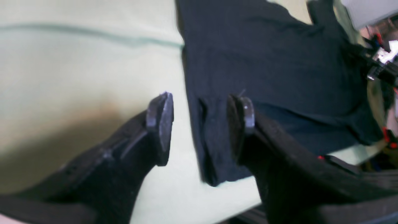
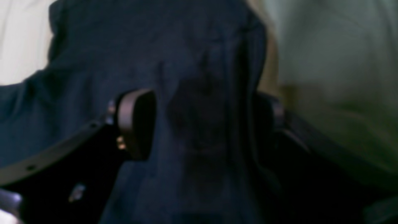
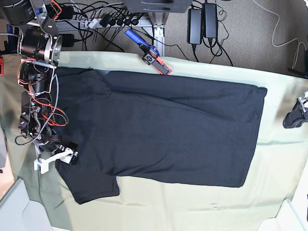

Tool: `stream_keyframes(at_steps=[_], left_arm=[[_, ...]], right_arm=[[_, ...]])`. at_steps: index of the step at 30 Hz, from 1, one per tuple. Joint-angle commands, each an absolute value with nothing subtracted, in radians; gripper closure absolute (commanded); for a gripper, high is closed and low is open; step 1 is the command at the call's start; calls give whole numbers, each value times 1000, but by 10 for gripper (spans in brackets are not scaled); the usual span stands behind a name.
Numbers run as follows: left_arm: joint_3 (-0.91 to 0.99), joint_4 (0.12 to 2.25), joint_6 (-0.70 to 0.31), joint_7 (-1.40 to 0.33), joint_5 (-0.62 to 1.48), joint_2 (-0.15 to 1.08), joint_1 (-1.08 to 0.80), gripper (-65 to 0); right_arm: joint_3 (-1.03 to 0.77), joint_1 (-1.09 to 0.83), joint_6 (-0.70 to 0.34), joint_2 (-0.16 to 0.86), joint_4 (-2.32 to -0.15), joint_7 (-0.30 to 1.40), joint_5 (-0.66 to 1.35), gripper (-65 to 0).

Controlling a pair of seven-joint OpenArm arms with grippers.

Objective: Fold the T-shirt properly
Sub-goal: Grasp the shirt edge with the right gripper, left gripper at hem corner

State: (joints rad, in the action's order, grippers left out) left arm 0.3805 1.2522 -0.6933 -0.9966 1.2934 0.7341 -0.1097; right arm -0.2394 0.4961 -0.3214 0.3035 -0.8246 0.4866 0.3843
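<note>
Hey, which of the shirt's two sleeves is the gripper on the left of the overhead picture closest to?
The near-side sleeve, at the picture's bottom; the right gripper sits beside it.

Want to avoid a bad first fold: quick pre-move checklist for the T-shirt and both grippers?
1. T-shirt spread flat on the pale green cloth: ok, only light wrinkles.
2. Plain black side up: ok, no print visible.
3. Left gripper open: ok; it hovers off to the side of the shirt, nothing pinched.
4. Right gripper open: ok; it is over dark fabric near a sleeve.
5. Right gripper touching the fabric: cannot tell, the wrist view is blurred.
6. Orange and blue tool clear of the shirt: not ok, it lies right at the far edge.
</note>
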Motion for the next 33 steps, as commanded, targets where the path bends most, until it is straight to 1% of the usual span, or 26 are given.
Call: stream_keyframes(at_steps=[1,6,10,13,15,18,22,25,27,28,31,33], left_arm=[[390,1266,-698,-955,1290,762,-97,-312],[384,1264,-698,-810,1173,753,-83,-312],[348,1243,-698,-803,1104,717,12,-312],[265,1191,-698,-717,987,688,104,-311],[183,1131,-698,-631,885,673,170,-311],[68,1012,-659,-532,764,641,284,-311],[-37,791,-575,-434,659,574,441,-311],[-62,582,-561,-393,646,523,537,-311],[-61,496,-566,-361,662,501,577,-311],[-61,475,-574,-354,671,492,591,-311],[-62,472,-642,-357,674,469,609,-311],[-62,472,-648,-379,693,455,616,-311]], right_arm=[[-240,523,-350,315,-844,475,392,-443],[-240,523,-352,316,-844,474,392,-443],[-240,523,-352,316,-844,475,392,-443],[-240,522,-352,316,-844,488,392,-443],[-240,522,-352,316,-844,507,392,-443],[-240,518,-352,316,-844,524,392,-443],[-240,517,-352,316,-844,524,381,-443],[-240,517,-352,316,-844,532,381,-443],[-240,517,-352,316,-844,532,382,-443],[-240,517,-352,316,-844,532,381,-443],[-240,517,-352,316,-844,532,381,-443],[-240,517,-352,316,-844,532,381,-443]])
